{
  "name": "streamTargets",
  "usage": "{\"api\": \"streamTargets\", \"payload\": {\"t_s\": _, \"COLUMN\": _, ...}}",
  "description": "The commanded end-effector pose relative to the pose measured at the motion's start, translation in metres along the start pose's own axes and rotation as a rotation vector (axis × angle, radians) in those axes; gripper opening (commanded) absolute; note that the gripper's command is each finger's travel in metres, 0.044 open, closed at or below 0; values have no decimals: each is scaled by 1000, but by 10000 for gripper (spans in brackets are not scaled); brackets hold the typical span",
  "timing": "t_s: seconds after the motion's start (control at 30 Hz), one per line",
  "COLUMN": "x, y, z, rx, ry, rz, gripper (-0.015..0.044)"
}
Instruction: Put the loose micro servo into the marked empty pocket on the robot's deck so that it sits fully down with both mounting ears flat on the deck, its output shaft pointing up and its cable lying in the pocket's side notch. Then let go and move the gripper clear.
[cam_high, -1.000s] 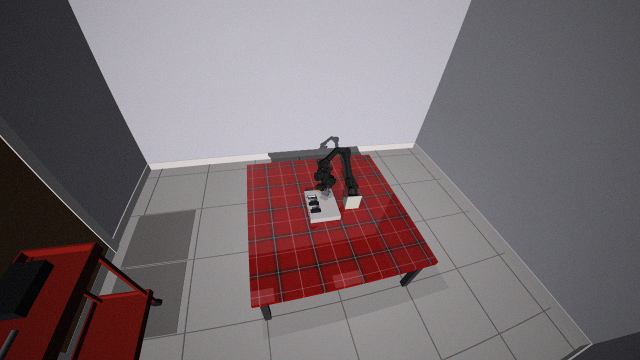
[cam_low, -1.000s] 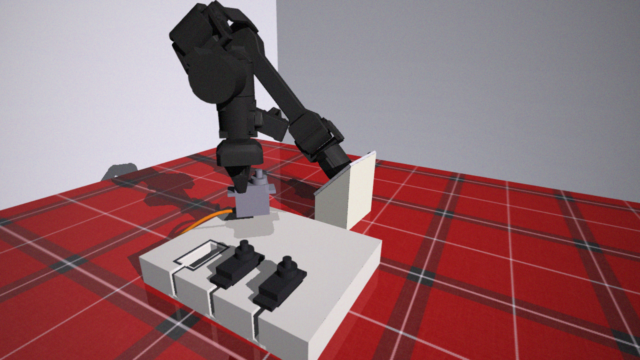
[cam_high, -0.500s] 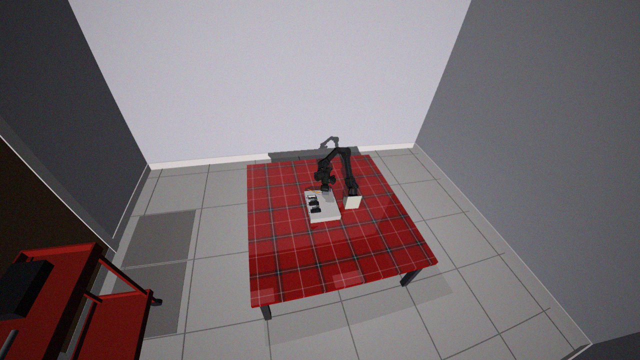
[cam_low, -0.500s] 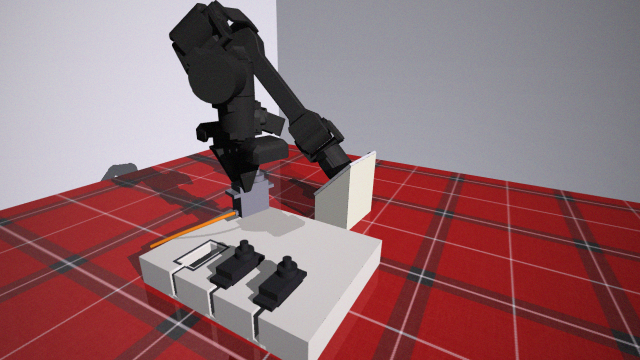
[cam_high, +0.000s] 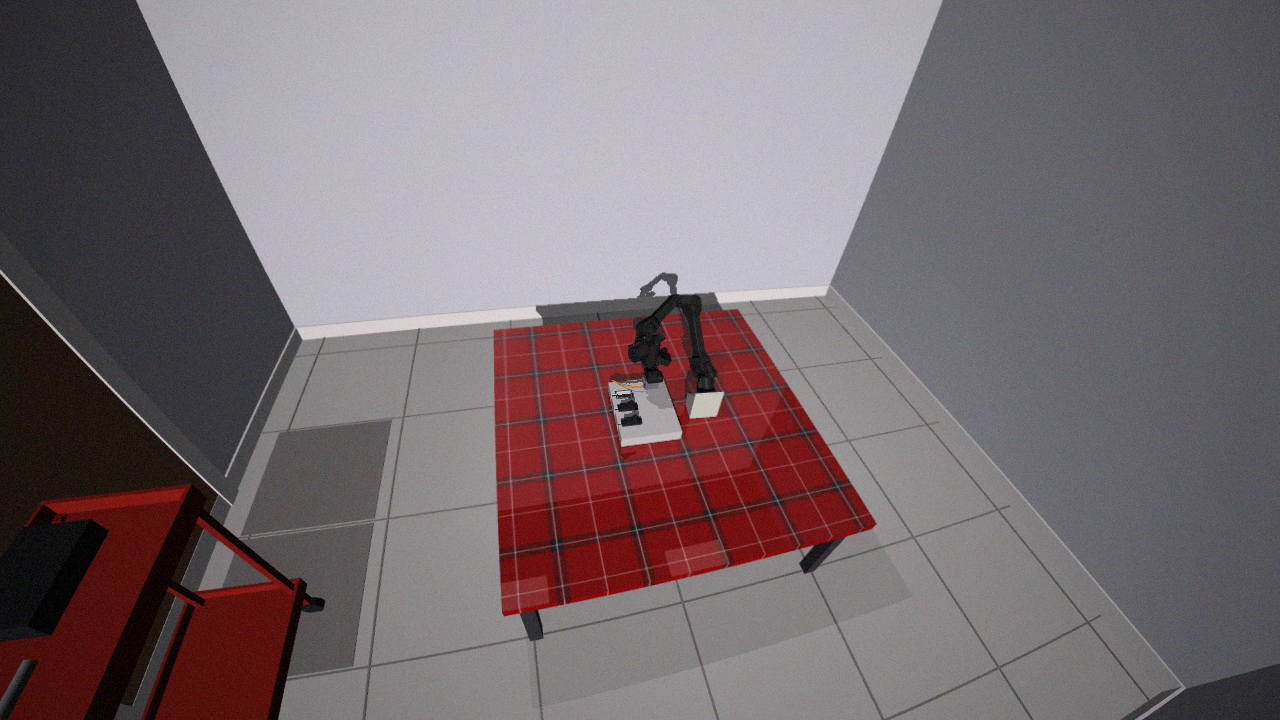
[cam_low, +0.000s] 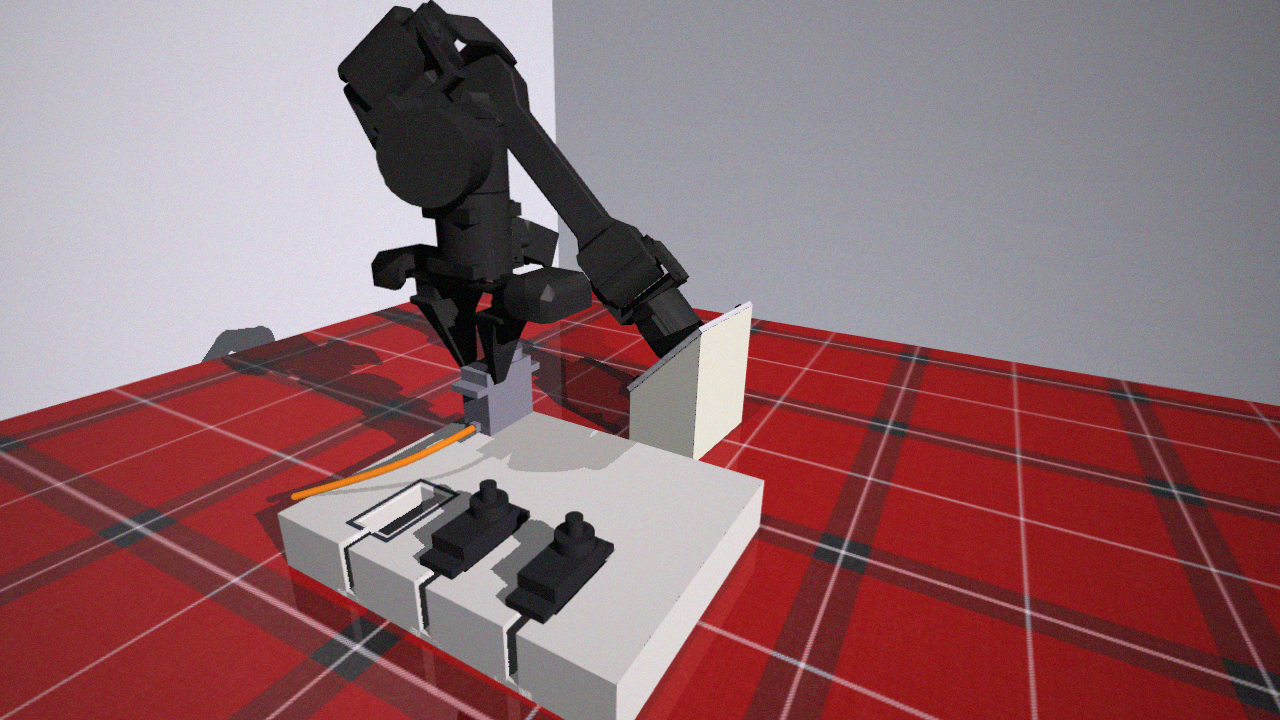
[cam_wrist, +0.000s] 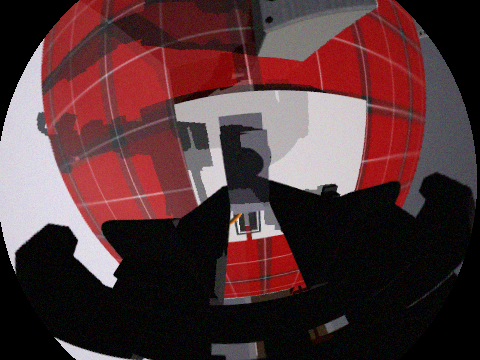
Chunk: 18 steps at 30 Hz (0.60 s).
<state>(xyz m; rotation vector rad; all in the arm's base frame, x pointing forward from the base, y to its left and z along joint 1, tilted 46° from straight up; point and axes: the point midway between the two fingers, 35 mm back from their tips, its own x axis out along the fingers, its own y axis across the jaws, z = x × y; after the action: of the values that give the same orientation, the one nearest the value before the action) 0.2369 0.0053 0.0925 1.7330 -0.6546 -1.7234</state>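
My gripper (cam_low: 490, 361) (cam_high: 652, 370) (cam_wrist: 247, 188) is shut on the loose grey micro servo (cam_low: 501, 402) (cam_wrist: 243, 130). It holds the servo upright just above the back left corner of the white deck (cam_low: 644, 501) (cam_high: 659, 428) (cam_wrist: 320, 134). The fingers hide the shaft in the exterior view. The servo's orange cable (cam_low: 384, 465) trails forward and left over the deck's edge. The marked empty pocket (cam_low: 401, 510) is at the deck's front left, apart from the servo. Two black servos (cam_low: 474, 530) (cam_low: 559, 562) sit in the pockets to its right.
The arm's white base block (cam_low: 693, 385) (cam_high: 703, 404) stands right behind the deck. Everything rests on a red plaid table (cam_low: 939, 555) (cam_high: 626, 510). A red cart (cam_high: 134, 591) stands on the floor far to the left.
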Motion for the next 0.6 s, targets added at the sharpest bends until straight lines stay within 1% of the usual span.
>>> {"api": "streamTargets", "payload": {"t_s": 0.0, "x": -1, "y": -1, "z": -7, "rx": -10, "ry": 4, "rz": -6, "gripper": 0}}
{"api": "streamTargets", "payload": {"t_s": 0.57, "x": -2, "y": -1, "z": -72, "rx": -7, "ry": 7, "rz": -6, "gripper": 0}}
